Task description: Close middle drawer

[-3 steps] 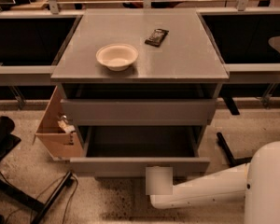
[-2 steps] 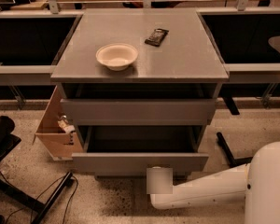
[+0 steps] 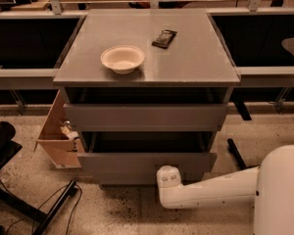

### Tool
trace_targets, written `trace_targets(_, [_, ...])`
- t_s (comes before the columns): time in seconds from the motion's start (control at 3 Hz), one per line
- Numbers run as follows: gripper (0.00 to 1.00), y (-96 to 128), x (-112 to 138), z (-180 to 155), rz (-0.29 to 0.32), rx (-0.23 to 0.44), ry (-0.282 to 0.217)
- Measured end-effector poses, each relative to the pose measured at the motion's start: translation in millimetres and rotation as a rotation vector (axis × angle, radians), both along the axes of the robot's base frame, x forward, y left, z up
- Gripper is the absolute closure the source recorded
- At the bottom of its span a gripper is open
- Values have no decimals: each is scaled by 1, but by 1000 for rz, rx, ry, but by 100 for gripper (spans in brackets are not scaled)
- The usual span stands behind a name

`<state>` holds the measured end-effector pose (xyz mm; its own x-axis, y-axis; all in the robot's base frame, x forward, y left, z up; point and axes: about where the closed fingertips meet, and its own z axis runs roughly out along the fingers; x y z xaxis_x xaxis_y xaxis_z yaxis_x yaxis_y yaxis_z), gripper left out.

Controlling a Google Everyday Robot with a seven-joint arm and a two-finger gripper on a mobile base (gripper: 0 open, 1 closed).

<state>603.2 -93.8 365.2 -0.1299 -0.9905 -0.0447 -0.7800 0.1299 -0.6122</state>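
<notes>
Middle drawer (image 3: pixel 137 163) open; end effector (image 3: pixel 169 176) at its front.

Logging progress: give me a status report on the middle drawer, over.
Gripper low at middle drawer front, right of centre. Drawer partly open. No obstruction visible.

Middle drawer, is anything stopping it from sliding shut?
Nothing visible does. The gripper is low at the front of the middle drawer, nothing between them. Inside it nothing sticks up, and the cardboard box stands off to the side.
</notes>
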Motion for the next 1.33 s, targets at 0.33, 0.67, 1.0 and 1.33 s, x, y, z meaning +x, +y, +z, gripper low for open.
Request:
trace_targets(0.33, [100, -15, 35, 18, -11, -28, -48])
trace_targets(0.67, [100, -15, 33, 18, -11, -28, -48])
trace_targets(1.0, [81, -15, 33, 18, -11, -28, -48])
trace_targets(1.33, [58, -15, 33, 18, -11, -28, -48])
